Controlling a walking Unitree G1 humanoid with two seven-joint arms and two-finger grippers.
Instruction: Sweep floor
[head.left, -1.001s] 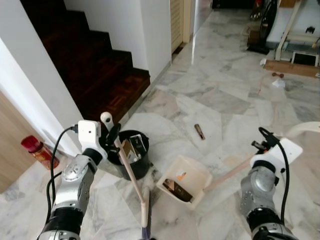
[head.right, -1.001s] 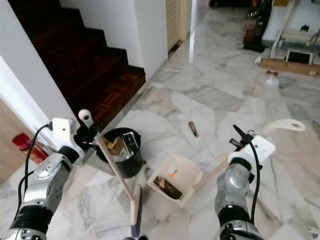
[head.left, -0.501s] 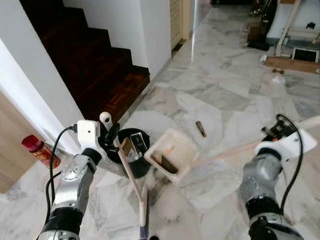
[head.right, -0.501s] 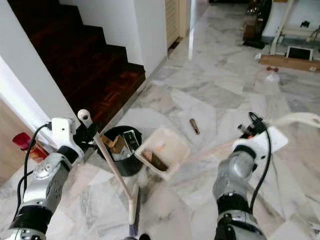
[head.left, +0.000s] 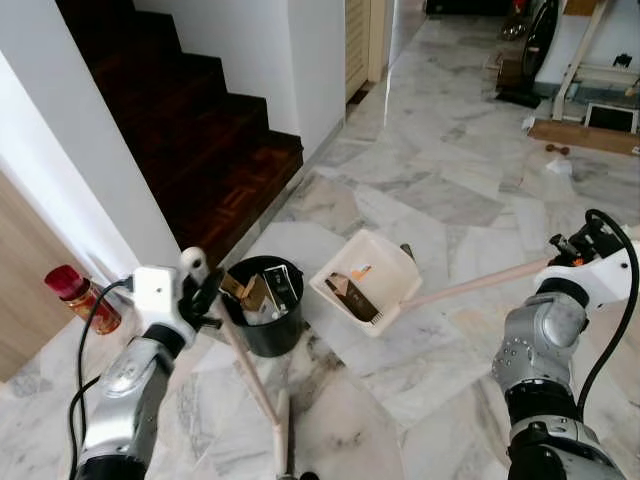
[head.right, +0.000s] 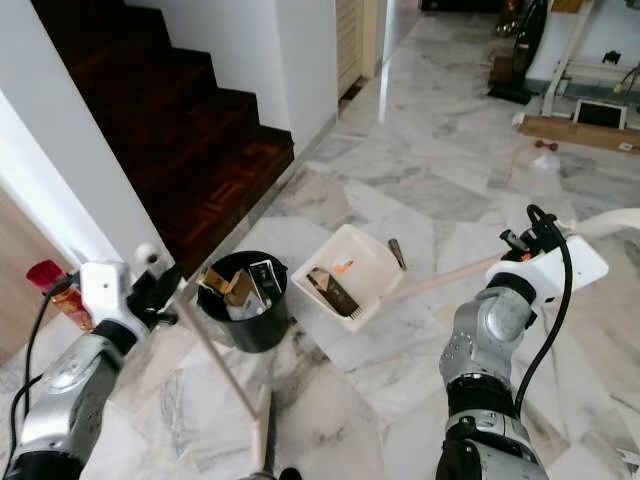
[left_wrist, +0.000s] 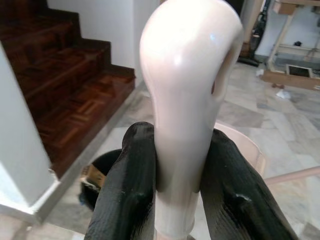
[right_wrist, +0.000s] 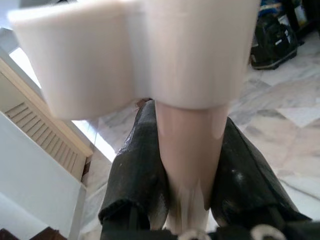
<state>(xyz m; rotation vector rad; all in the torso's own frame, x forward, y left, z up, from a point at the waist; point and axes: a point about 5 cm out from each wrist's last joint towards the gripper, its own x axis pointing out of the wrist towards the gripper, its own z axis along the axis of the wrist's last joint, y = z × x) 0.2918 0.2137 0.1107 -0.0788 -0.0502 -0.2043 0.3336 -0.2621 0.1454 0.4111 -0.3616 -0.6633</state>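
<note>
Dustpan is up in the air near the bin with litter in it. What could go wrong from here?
The dustpan, held by its long handle in the right hand, sits beside the black bin, not over it; tipping now could spill the litter onto the marble floor. The broom in the left hand leans close to the bin and could knock it.

A glossy grey-veined marble floor (head.left: 450, 190) runs past white walls (head.left: 250, 50) beside a dark wooden staircase (head.left: 190, 130).

My arms are silver metal with black joint bands; each wrist carries a white camera housing fed by a looping black cable. The left gripper (left_wrist: 172, 197) and right gripper (right_wrist: 187, 175) each have two matte black fingers (rounded, slightly textured).
</note>
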